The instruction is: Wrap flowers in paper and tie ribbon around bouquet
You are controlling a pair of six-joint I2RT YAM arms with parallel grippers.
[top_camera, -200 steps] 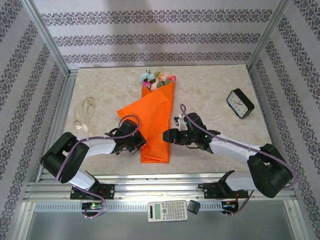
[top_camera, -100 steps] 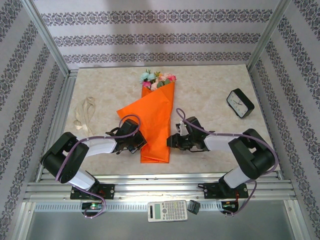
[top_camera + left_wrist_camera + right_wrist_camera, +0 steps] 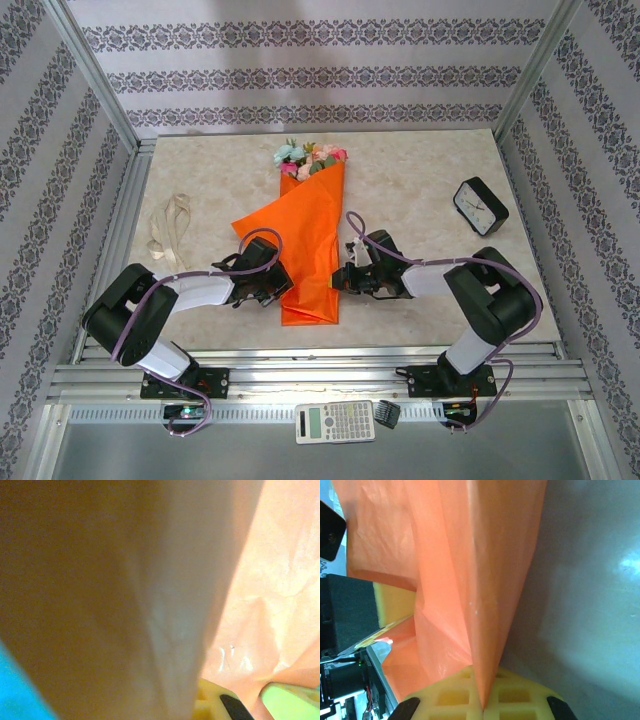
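Note:
The bouquet lies lengthwise in the middle of the table: an orange paper cone with the pink, peach and blue flowers at its far, wide end. My right gripper sits at the cone's right edge near the narrow end, its yellow pads shut on a fold of the paper. My left gripper is at the cone's left edge, shut. Paper covers most of the left wrist view and one yellow pad peeks out. The beige ribbon lies loose at far left.
A black alarm clock stands at the right of the table. A calculator lies on the metal rail in front of the arm bases. Patterned walls and aluminium posts close in the table on three sides.
My right gripper has come down to the paper's right edge and shut on it. The bouquet has shifted slightly left. The left arm has stayed put.

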